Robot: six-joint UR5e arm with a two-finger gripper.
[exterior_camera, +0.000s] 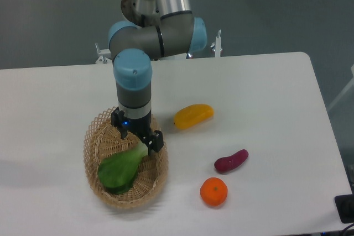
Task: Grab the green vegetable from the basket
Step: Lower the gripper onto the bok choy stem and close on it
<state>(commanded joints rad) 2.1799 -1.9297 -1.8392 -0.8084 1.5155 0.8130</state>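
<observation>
On the desk (265, 81) the basket (99, 136) holds the bok choy (119, 171) unlifted, and the hand (138, 135), fingers spread and gripping nothing, hangs right over its white stalk, so reaching looks done while closing and lifting remain.

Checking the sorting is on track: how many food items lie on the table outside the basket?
3: the yellow fruit right of the basket, the purple sweet potato further right, and the orange in front. None seems hidden.
</observation>
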